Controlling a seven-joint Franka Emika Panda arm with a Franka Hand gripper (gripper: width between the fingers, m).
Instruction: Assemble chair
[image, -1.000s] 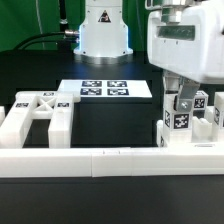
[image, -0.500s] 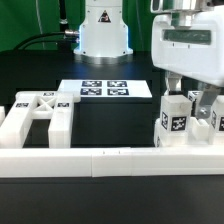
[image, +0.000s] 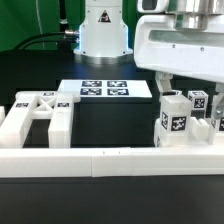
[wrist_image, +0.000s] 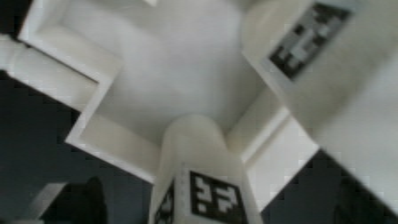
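Observation:
The chair's joined white parts (image: 178, 122) stand at the exterior view's right, behind the front wall, with tagged square legs pointing up. My gripper (image: 190, 86) hangs just above them, open, one finger on each side of the legs' tops and nothing held. In the wrist view I look down on a flat white panel (wrist_image: 169, 75) with a tagged leg (wrist_image: 214, 195) rising toward the camera and another tagged part (wrist_image: 311, 40) beside it. A separate white chair part with a crossed brace (image: 40, 110) lies at the exterior view's left.
A long low white border wall (image: 110, 160) runs along the front. The marker board (image: 105, 90) lies flat on the black table in the middle. The arm's white base (image: 103, 30) stands at the back.
The gripper was closed around an upright tagged leg of the chair parts; it has opened, let go and come down a little. The parts stay where they were.

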